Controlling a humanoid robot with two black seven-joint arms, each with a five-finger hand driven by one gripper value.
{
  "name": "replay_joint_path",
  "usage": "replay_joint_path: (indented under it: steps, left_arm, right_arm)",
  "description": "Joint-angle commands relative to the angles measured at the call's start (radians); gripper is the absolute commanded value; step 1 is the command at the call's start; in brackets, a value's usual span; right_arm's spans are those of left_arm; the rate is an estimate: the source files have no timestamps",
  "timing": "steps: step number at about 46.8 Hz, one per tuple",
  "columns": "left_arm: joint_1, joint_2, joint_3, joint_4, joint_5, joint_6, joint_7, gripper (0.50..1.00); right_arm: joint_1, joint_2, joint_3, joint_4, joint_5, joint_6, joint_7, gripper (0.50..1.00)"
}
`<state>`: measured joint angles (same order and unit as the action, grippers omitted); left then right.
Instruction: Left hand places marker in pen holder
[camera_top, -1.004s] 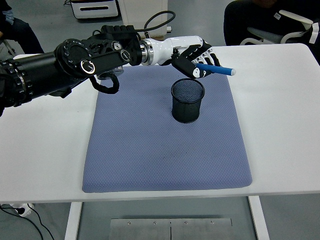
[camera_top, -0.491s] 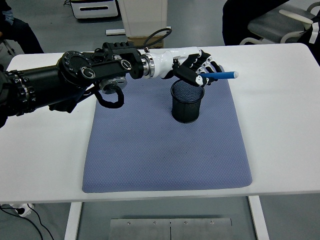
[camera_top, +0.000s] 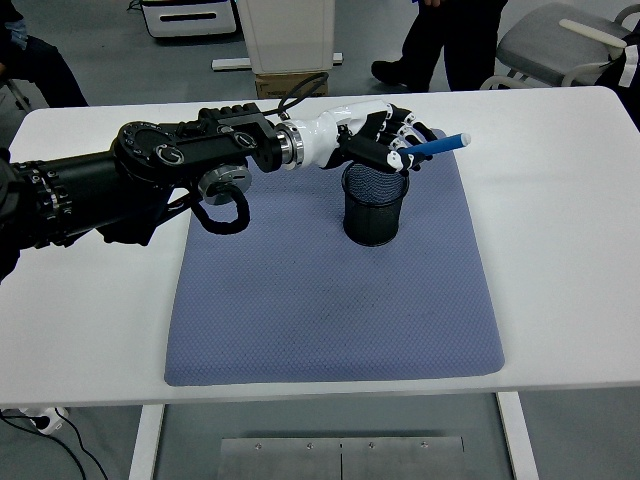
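While the left hand (camera_top: 385, 140) grips the blue marker (camera_top: 436, 147) tight, the marker sits tilted just above the black pen holder (camera_top: 375, 208) on the blue mat (camera_top: 300, 300).

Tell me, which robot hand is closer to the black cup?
Left. The left hand hovers just above the cup's rim, holding the blue marker. The right hand isn't in the picture at all.

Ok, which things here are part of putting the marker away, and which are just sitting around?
Part of the job:
left hand, gripping the marker
blue marker, tilted over the holder's rim
black mesh pen holder

Just around:
blue mat
white table
chair
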<state>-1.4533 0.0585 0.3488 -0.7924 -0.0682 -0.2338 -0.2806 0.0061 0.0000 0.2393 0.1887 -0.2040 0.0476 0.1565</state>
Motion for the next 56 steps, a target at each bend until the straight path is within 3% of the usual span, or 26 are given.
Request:
replay_joint_path:
  steps: [1, 3, 10, 11, 12, 15, 38, 51, 56]
  left_arm:
    - [0.005, 0.001, -0.002, -0.001, -0.001, 0.001, 0.0, 0.587]
    - [0.011, 0.001, -0.002, -0.001, -0.001, 0.001, 0.0, 0.607]
    - [0.024, 0.003, -0.019, -0.001, -0.001, 0.002, 0.0, 0.809]
    - [0.024, 0.003, -0.019, -0.001, -0.001, 0.002, 0.0, 0.81]
    - [0.024, 0.004, -0.028, 0.001, -0.002, 0.011, -0.002, 0.94]
    - [0.022, 0.007, -0.039, 0.001, -0.002, 0.017, -0.002, 1.0]
    - [0.031, 0.099, -0.139, 0.006, -0.005, 0.021, -0.009, 1.0]
    - [0.108, 0.202, -0.174, 0.052, 0.007, 0.031, -0.009, 1.0]
    - [0.16, 0.241, -0.203, 0.119, 0.004, 0.033, -0.011, 1.0]
  right_arm:
    - [0.0, 0.0, 0.0, 0.0, 0.0, 0.0, 0.0, 1.0]
    - [0.0, 0.0, 0.0, 0.0, 0.0, 0.0, 0.0, 1.0]
    - [0.0, 0.0, 0.0, 0.0, 0.0, 0.0, 0.0, 1.0]
    - [0.0, 0.0, 0.0, 0.0, 0.0, 0.0, 0.0, 1.0]
    - [0.0, 0.0, 0.0, 0.0, 0.0, 0.0, 0.0, 1.0]
    - [0.0, 0.0, 0.0, 0.0, 0.0, 0.0, 0.0, 1.0]
    - [0.0, 0.0, 0.0, 0.0, 0.0, 0.0, 0.0, 1.0]
    - [0.0, 0.0, 0.0, 0.0, 0.0, 0.0, 0.0, 1.0]
    - [0.0, 0.0, 0.0, 0.0, 0.0, 0.0, 0.0, 1.0]
